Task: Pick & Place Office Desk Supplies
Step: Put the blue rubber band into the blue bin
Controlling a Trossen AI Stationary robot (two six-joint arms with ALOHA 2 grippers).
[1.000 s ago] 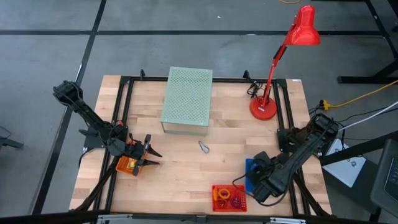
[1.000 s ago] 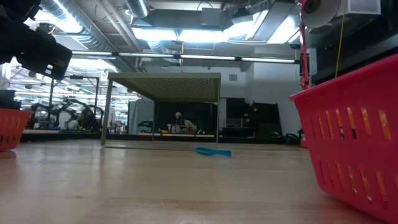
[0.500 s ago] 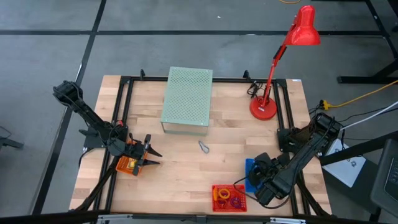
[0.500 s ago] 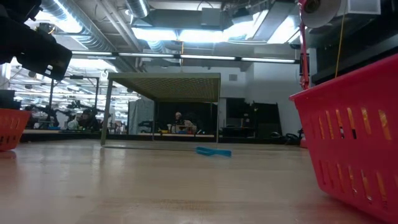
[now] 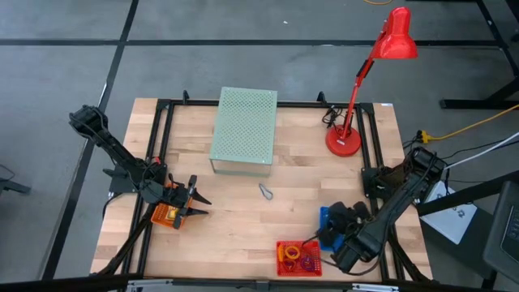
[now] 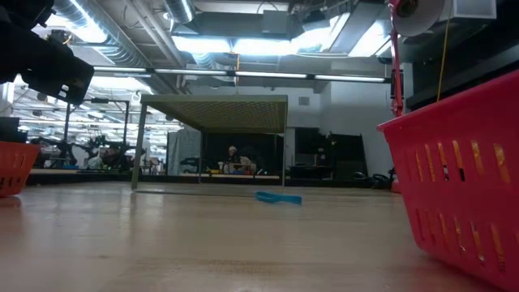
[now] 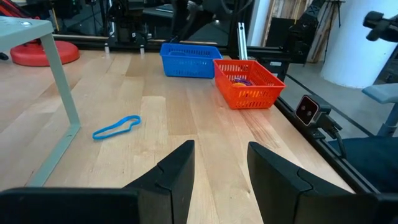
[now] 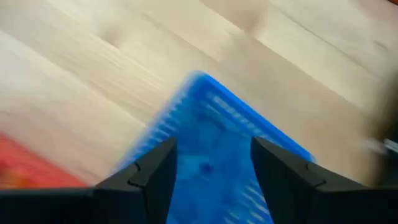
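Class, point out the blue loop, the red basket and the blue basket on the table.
blue loop [image 7: 116, 127], left wrist view, middle of the band
red basket [image 7: 247, 81], left wrist view, near side wall
blue basket [image 7: 186, 62], left wrist view, front wall

I find no legible text, label, brand, number or sign on any item, basket or surface in my views.
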